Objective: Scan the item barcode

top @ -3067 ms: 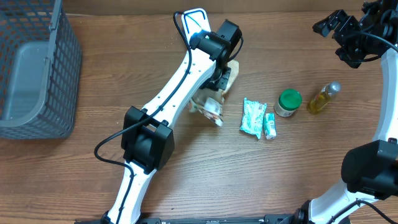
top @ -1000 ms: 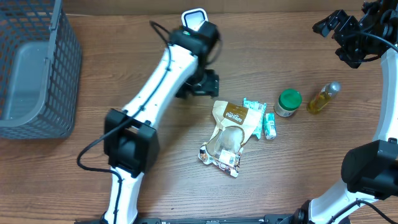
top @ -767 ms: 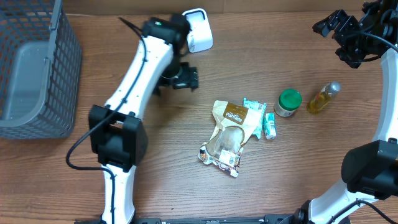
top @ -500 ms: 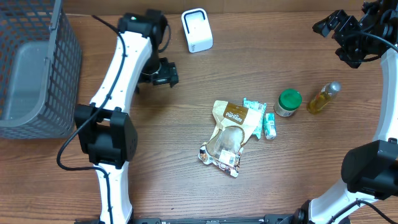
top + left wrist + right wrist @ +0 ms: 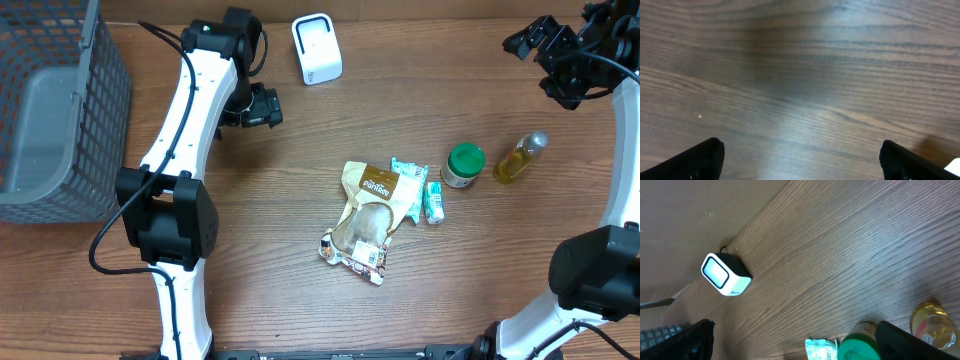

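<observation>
The item, a beige snack pouch (image 5: 368,220), lies flat mid-table with a barcode label at its near end. Neither gripper touches it. The white scanner (image 5: 317,48) (image 5: 725,274) stands at the back edge. My left gripper (image 5: 268,107) (image 5: 800,162) hangs open over bare wood, left of the scanner and well back-left of the pouch; only wood shows between its fingertips (image 5: 700,160). Raised at the far right corner, my right gripper (image 5: 535,40) (image 5: 795,342) is open and empty.
A green packet (image 5: 408,187) (image 5: 822,350), a small packet (image 5: 434,201), a green-lidded jar (image 5: 463,165) (image 5: 860,347) and a yellow bottle (image 5: 520,157) (image 5: 932,322) lie right of the pouch. A grey wire basket (image 5: 60,110) fills the back left.
The left arm had the pouch under it earlier; the pouch now lies clear of it. Over the last second the left gripper swung left past the scanner. The right arm is still.
</observation>
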You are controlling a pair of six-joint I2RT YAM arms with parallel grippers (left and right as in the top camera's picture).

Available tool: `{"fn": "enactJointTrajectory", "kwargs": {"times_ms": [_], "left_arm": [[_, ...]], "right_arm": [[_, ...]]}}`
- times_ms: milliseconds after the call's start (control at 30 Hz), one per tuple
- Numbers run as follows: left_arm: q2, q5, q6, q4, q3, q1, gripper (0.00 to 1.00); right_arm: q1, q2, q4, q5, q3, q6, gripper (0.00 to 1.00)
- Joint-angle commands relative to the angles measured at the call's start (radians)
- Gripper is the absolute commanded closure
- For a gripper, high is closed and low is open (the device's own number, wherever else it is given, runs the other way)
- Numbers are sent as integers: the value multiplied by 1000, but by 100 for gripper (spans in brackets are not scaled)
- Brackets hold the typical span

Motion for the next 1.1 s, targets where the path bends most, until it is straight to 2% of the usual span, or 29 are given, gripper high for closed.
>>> {"fn": "enactJointTrajectory", "kwargs": {"times_ms": [0,1067], "left_arm": [[-20,-16,12,11,12,-2,0],[-20,-16,12,24,12,-2,0]], "right_arm": [[0,-14,2,6,21,-6,0],[0,-14,2,6,21,-6,0]]}}
